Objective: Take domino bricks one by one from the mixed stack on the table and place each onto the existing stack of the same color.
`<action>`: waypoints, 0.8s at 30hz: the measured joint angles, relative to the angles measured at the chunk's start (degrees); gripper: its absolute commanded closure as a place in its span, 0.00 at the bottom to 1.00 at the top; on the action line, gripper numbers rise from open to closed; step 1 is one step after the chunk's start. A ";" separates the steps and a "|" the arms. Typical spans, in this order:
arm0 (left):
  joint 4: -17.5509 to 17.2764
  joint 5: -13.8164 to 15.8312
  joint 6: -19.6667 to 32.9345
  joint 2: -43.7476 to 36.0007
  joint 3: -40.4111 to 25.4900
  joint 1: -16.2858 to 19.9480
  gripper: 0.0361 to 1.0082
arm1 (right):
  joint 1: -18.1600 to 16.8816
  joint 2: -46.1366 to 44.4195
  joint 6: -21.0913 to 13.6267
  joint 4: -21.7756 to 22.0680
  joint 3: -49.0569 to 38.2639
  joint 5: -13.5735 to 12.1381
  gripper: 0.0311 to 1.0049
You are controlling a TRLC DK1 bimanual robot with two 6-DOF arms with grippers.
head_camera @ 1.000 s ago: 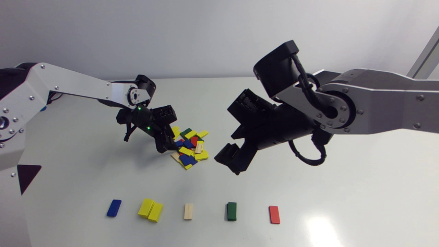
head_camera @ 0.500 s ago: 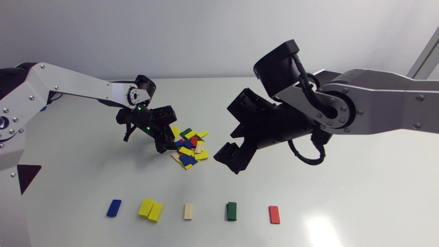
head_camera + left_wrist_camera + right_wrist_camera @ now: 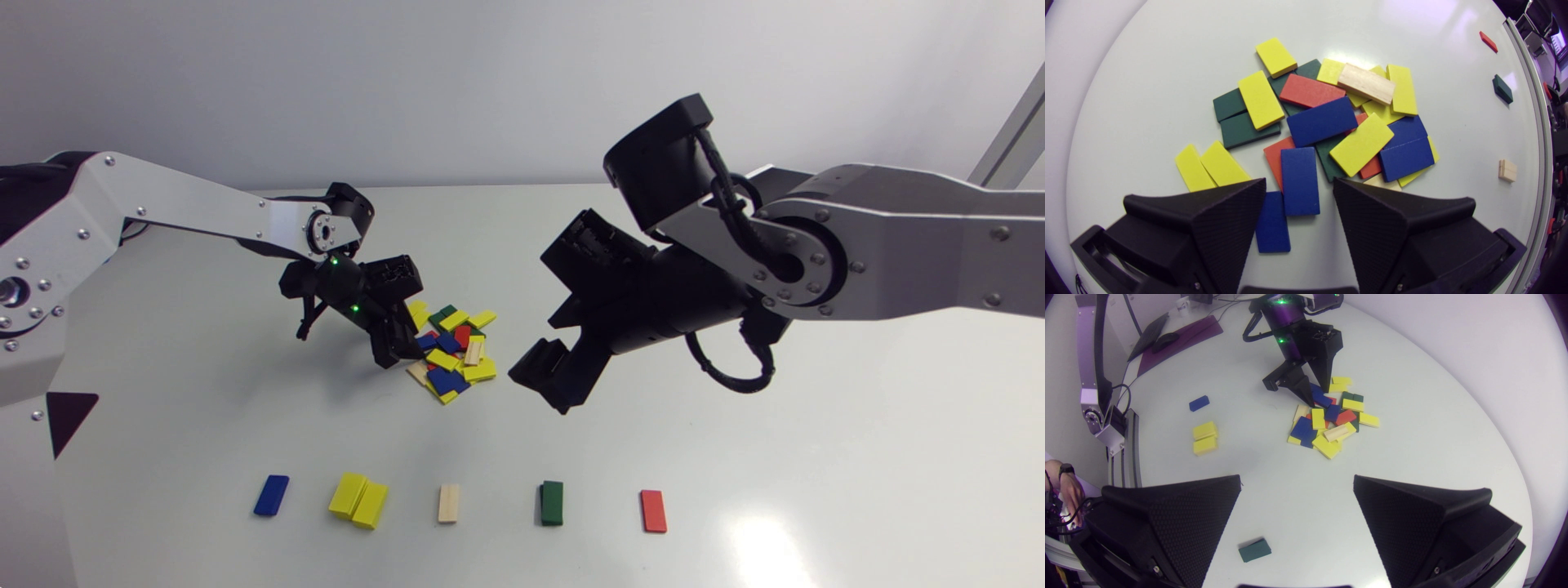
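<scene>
Head view: left claw (image 3: 402,355) low at the mixed pile's (image 3: 453,353) edge; sorted row (image 3: 447,503) on worktop (image 3: 816,457), well apart from pile. Left wrist: claw spread, blue brick (image 3: 1300,183) lies between its fingers, not pinched. Right wrist: right claw (image 3: 1296,479) spread, empty, above green brick (image 3: 1254,550); pile ahead.

No lettering or numbers seem readable on the domino bricks (image 3: 1323,122) or table (image 3: 816,408).
</scene>
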 measured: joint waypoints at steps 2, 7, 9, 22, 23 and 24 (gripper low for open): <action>0.00 0.00 0.00 0.00 0.02 0.00 0.67 | 0.00 0.00 0.00 0.00 0.00 0.00 0.04; 0.00 0.00 0.00 0.00 0.00 0.00 0.78 | 0.02 0.00 0.00 0.02 0.00 0.00 0.04; 0.00 0.00 0.00 0.00 0.02 0.00 0.78 | 0.02 0.00 0.00 0.02 -0.02 0.00 0.04; -1.38 0.00 0.00 -0.50 0.00 0.00 0.82 | 0.02 0.00 0.00 0.17 -0.26 0.00 0.04; -1.88 0.00 0.00 -0.83 -0.07 0.00 0.82 | 0.02 0.00 0.00 0.17 -0.39 0.00 0.04; -2.03 0.00 0.00 -1.27 -0.17 0.00 0.82 | 0.02 0.00 0.00 0.17 -0.55 0.00 0.04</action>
